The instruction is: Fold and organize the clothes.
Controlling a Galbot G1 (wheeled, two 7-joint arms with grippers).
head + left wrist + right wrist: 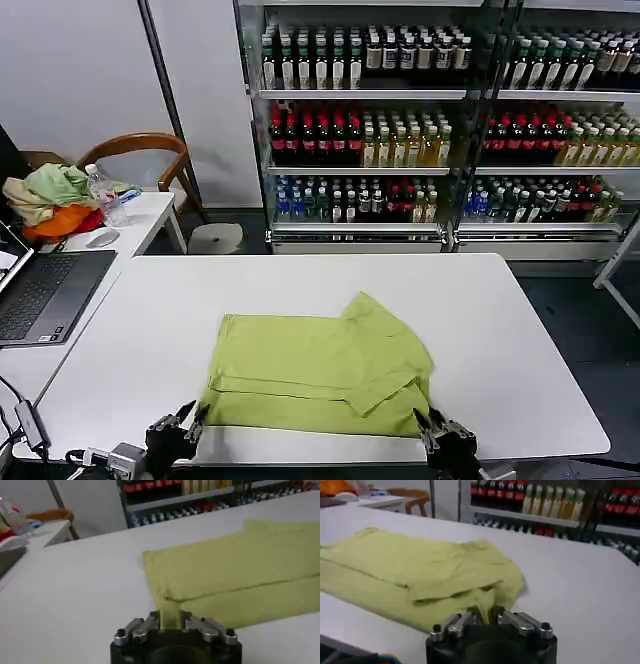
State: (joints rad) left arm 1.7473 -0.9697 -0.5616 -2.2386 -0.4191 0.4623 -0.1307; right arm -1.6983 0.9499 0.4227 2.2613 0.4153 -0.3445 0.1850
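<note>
The clothes are one lime yellow-green T-shirt (320, 375), partly folded and lying flat on the white table (500, 330), with a sleeve folded over at its right. My left gripper (190, 424) is at the shirt's near left corner, shut on a strip of its hem (169, 616). At the near right corner my right gripper (432, 428) is shut on a pinch of fabric (481, 611). The shirt (235, 570) spreads away from the left gripper (170, 624), and from the right gripper (485, 617) it (420, 567) spreads away too. No lettering shows.
An open laptop (40, 290) lies at the left, on a side table. Behind it are a heap of pale green, cream and orange garments (55, 200), a water bottle (103, 195) and a wooden chair (150, 160). Shelves of drink bottles (430, 120) stand behind the table.
</note>
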